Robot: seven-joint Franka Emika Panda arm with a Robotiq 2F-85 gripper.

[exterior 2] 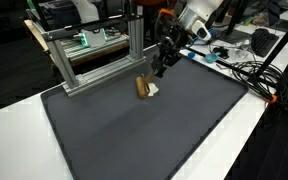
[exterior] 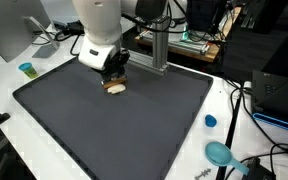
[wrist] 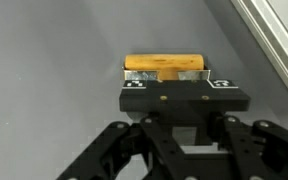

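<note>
"One thing in the hand (wrist: 170, 84)?"

"Yes. Its fingers are clamped on a wooden-handled piece (wrist: 164, 64). It sits low at the dark mat (exterior: 114, 130) on the counter (exterior: 44, 68), just in front of the metal frame (exterior 2: 104, 74)."

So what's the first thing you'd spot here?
The big white robot arm catches the eye first. Its black gripper reaches down near the far edge of the dark grey mat and is closed on a small wooden-handled piece. The mat covers most of the white table, and a round teal thing lies off the mat by a near corner.
</note>
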